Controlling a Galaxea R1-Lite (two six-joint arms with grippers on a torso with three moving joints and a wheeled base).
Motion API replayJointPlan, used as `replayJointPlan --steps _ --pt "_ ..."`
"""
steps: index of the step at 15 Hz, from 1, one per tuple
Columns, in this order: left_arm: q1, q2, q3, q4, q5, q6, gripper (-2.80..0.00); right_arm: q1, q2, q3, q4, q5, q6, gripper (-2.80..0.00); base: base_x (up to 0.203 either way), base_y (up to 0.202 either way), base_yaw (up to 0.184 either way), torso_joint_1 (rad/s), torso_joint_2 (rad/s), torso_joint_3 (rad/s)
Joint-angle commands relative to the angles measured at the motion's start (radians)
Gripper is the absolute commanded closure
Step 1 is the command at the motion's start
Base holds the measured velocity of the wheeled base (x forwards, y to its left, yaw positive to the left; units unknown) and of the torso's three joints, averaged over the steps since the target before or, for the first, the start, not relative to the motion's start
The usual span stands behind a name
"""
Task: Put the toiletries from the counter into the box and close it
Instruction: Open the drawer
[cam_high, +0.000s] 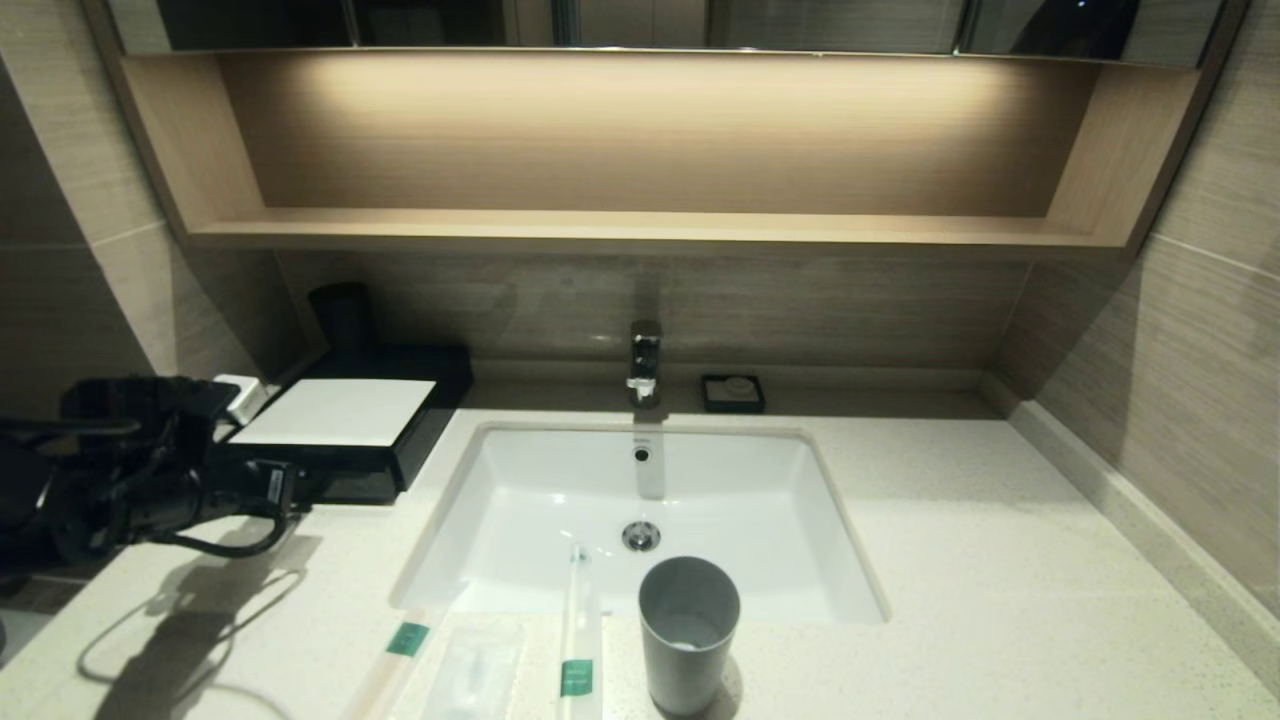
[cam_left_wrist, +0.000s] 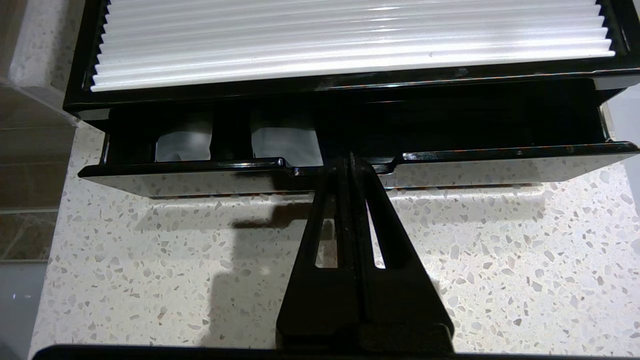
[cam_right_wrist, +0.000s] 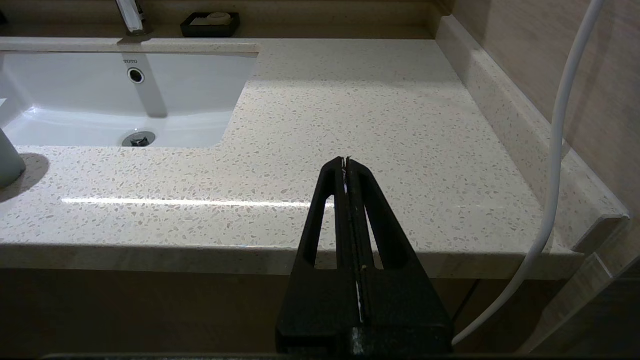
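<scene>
Black box (cam_left_wrist: 350, 87) at counter (cam_left_wrist: 200, 260) back-left, drawer (cam_left_wrist: 500, 155) partly out. Left gripper (cam_left_wrist: 348, 161), fingers pressed together, tips at drawer's front lip. Paper-wrapped sticks (cam_high: 578, 640), plastic packet (cam_high: 470, 670) on front edge. Right gripper (cam_right_wrist: 346, 162) closed, parked.

Tiled walls (cam_high: 1200, 330), lit wooden niche (cam_high: 640, 140)

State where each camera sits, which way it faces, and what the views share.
Head view: high, looking down on the counter, sink and box; left arm at left.
Left wrist view: behind the shut left hand, facing the box's part-open drawer.
Right wrist view: behind the shut right hand, in front of the counter edge, facing sink and soap dish.
Shared: sink, counter.
</scene>
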Motion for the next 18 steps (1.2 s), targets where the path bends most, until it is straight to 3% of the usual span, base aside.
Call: replayJointPlan --steps 1,18 --pt "0.000 0.009 0.000 -0.005 -0.001 0.002 0.00 0.000 -0.002 0.002 0.000 0.000 0.000 0.00 0.000 0.000 0.000 0.000 0.00 0.000" --pt "0.000 0.049 -0.020 -0.047 -0.003 0.000 0.00 0.000 -0.002 0.002 0.000 0.000 0.000 0.00 0.000 0.000 0.000 0.000 0.00 0.000"
